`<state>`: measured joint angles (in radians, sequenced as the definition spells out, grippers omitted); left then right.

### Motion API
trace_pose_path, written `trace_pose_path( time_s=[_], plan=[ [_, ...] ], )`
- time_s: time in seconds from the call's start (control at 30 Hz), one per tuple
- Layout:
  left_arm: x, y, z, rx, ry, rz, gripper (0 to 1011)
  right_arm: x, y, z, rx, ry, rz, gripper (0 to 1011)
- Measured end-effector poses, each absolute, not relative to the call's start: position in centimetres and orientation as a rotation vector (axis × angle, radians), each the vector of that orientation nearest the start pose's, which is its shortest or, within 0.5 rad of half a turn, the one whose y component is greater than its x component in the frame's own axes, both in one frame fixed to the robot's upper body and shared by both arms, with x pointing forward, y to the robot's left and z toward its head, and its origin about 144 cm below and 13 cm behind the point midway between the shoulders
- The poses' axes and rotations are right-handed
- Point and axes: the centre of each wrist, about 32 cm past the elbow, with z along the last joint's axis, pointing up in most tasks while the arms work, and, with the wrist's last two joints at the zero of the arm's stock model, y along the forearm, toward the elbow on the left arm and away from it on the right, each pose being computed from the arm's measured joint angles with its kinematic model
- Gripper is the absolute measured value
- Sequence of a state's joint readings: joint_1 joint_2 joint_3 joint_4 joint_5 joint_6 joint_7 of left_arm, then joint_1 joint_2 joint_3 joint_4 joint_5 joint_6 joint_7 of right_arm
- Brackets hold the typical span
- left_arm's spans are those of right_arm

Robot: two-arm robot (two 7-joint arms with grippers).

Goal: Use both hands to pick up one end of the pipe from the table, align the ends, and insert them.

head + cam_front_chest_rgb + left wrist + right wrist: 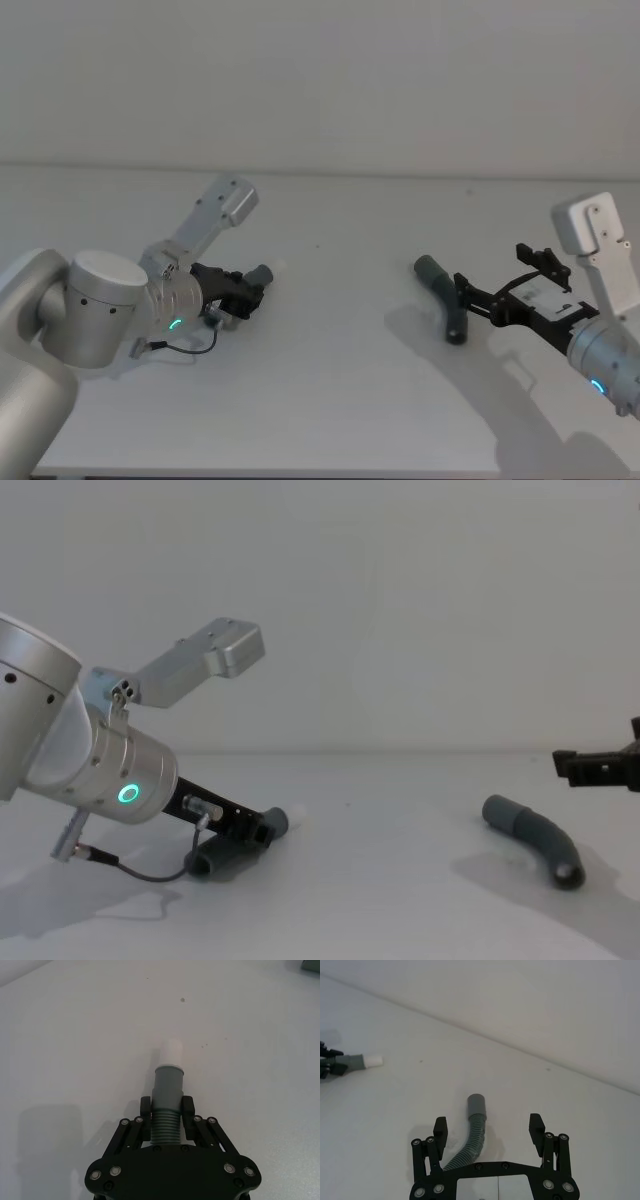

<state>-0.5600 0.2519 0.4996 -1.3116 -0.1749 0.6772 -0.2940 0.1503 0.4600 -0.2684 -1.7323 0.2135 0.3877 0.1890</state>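
Left end effector [166, 1110] is clamped on the white-tipped pipe piece [167, 1085], well left of the sleeve piece [472, 1135] on the table [395, 1110]. Right end effector [488, 1122] hangs open to the right of that one, well above the table.

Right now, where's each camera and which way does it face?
Head: high, facing down at the table; left end effector shut on the white-tipped piece, right end effector open by the sleeve piece.
Chest: low, facing across the table; left arm large, right end effector at edge.
Left wrist: over its end effector, at the white-tipped piece.
Right wrist: over its end effector, at the sleeve piece.
Shared: head and right wrist show both pieces.
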Motion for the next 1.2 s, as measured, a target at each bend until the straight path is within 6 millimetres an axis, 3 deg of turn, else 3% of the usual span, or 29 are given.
trace_pose_path(
  time_s=[1.2],
  plan=[
    [58.1, 17.8, 123.8, 0.595, 0.164, 0.966, 353, 52.3, -24.6, 122.4, -0.481, 0.119, -1.018, 1000]
  ],
)
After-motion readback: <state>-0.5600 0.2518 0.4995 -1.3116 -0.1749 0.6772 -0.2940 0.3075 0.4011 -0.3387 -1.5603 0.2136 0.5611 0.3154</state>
